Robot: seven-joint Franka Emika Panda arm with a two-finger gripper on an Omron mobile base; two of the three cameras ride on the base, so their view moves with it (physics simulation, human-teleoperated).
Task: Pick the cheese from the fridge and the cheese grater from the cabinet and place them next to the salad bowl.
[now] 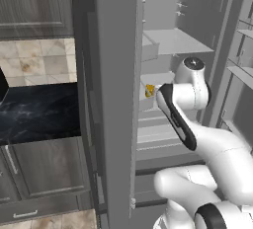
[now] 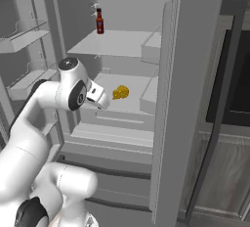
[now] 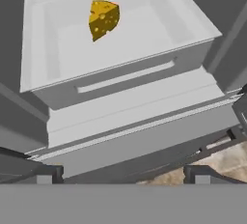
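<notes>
Left base view: the fridge (image 1: 118,75) stands open, and the cheese (image 1: 149,91) sits on a middle shelf just inside the door edge. The arm's wrist is beside it; the fingertips are hidden behind the arm.

Right base view: the cheese (image 2: 120,92) lies on the fridge's (image 2: 195,74) middle shelf, with the hand near it on the side away from the fridge's central post, not touching. A dark bottle (image 2: 99,21) stands on the shelf above the cheese (not part of the task).

Hand view: the gripper (image 3: 123,175) has its tips spread wide with nothing between them. The cheese (image 3: 103,19) is ahead of and well beyond the tips, near mid-line, inside a pale tray (image 3: 144,66) whose front lip stands between it and the tips. The wedge's long axis runs roughly along the reach direction, rind end farther, narrow tip toward the gripper. Likely the reach must go forward over that lip, then down.
</notes>
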